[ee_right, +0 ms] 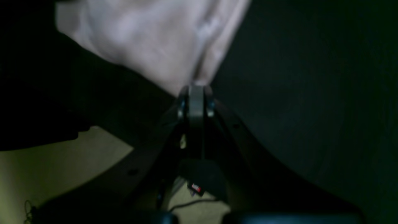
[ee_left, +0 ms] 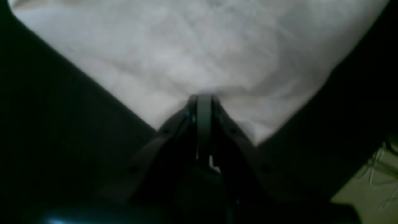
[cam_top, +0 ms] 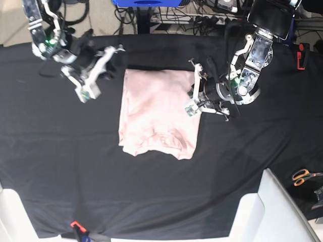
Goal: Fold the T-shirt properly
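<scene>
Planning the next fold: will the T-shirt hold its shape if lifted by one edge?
Likely floppy: the T-shirt lies flat with soft wrinkles, so a lifted edge should drape. Probably light for its size, as the fabric looks thin. Pushed, it may bunch on the black cloth.

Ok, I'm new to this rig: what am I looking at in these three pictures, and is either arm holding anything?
It is a two-armed robot. One picture looks down from above; the other two come from a camera on each wrist. A partly folded pink T-shirt lies on a black table cloth, with scissors off to one side. The left end effector is shut at the shirt's edge; whether it pinches cloth is unclear. The right end effector is shut, empty, apart from the shirt.
</scene>
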You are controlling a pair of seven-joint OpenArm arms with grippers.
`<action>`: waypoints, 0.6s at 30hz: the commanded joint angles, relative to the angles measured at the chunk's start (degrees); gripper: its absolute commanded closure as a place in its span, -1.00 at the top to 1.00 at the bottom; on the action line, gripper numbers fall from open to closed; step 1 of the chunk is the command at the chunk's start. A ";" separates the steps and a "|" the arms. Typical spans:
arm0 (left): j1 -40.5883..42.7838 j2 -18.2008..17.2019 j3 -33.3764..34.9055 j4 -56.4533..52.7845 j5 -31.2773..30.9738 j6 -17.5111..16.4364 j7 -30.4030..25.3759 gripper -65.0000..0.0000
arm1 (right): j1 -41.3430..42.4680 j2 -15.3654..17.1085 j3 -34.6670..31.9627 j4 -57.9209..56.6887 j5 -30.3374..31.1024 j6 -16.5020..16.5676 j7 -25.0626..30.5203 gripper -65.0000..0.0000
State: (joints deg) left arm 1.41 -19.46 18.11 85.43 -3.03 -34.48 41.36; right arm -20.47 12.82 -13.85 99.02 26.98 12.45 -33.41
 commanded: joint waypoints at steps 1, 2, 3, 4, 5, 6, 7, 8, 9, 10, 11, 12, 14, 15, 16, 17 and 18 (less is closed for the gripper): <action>-1.01 -1.42 -0.48 0.86 -0.18 0.41 -0.53 -1.00 | 0.64 0.50 -0.88 1.24 0.49 0.17 0.92 -1.00; -0.93 -2.21 -1.10 0.95 -0.18 0.41 -0.53 -1.00 | 1.17 0.50 -2.11 1.33 0.49 0.08 0.92 -1.00; -0.75 -2.91 -2.59 1.12 -0.18 0.41 -0.53 -1.00 | 1.79 0.50 -2.99 1.42 0.49 0.08 0.92 -1.00; -0.22 -3.61 -5.05 1.30 -0.18 0.33 -0.53 -1.00 | 2.40 0.50 -4.13 1.42 0.49 0.08 0.92 -1.00; 0.83 -4.14 -7.78 1.65 -0.18 0.33 -0.53 -1.00 | 2.93 0.41 -5.01 1.42 0.49 0.08 0.92 -1.00; 2.15 -4.84 -11.12 2.00 -0.09 0.33 -0.53 -1.00 | 3.46 0.41 -5.89 1.33 0.49 0.08 0.92 -1.00; 3.91 -5.90 -15.16 2.35 -0.01 0.33 -0.53 -1.00 | 4.07 0.41 -6.77 1.33 0.49 0.08 1.01 -1.00; 5.67 -6.69 -18.94 2.44 -0.01 0.24 -0.53 -1.00 | 4.69 0.41 -7.74 1.24 0.49 0.08 1.01 -1.00; 7.34 -7.31 -22.02 2.44 -0.01 0.24 -0.53 -1.00 | 5.22 0.41 -8.53 1.07 0.49 0.08 1.01 -1.00; 8.92 -8.10 -24.48 2.44 0.08 0.15 -0.53 -1.00 | 5.92 0.41 -9.23 0.89 0.49 0.08 1.01 -1.00; 10.77 -8.71 -27.03 2.44 0.08 0.15 -0.53 -1.00 | 6.53 0.32 -9.93 0.45 0.49 0.08 1.01 -1.00; 12.35 -9.15 -29.05 2.44 0.08 0.15 -0.53 -1.00 | 7.24 0.32 -10.46 -0.52 0.49 0.08 1.19 -1.00; 15.51 -9.42 -32.57 2.44 0.08 0.15 -0.53 -1.00 | 8.73 -0.20 -10.46 -3.07 0.49 0.17 1.28 -1.00; 16.74 -9.33 -33.62 2.44 0.08 0.15 -0.53 -1.00 | 9.17 -0.73 -10.37 -4.21 0.58 0.34 1.28 -1.00; 17.80 -9.15 -34.50 2.44 0.08 0.15 -0.97 -1.00 | 9.61 -1.35 -10.11 -5.70 0.49 0.43 1.36 -1.00; 18.85 -9.06 -35.21 2.44 0.08 0.15 -2.02 -1.00 | 10.14 -1.61 -10.11 -6.93 0.49 0.43 1.36 -1.00; 20.17 -8.98 -35.65 2.44 0.08 0.24 -3.61 -1.00 | 10.58 -1.61 -10.11 -8.25 0.49 0.43 1.36 -1.00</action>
State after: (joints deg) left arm 21.65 -27.46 -17.04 86.96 -2.96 -34.48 38.68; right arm -10.57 11.20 -24.12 90.06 26.81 12.53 -32.91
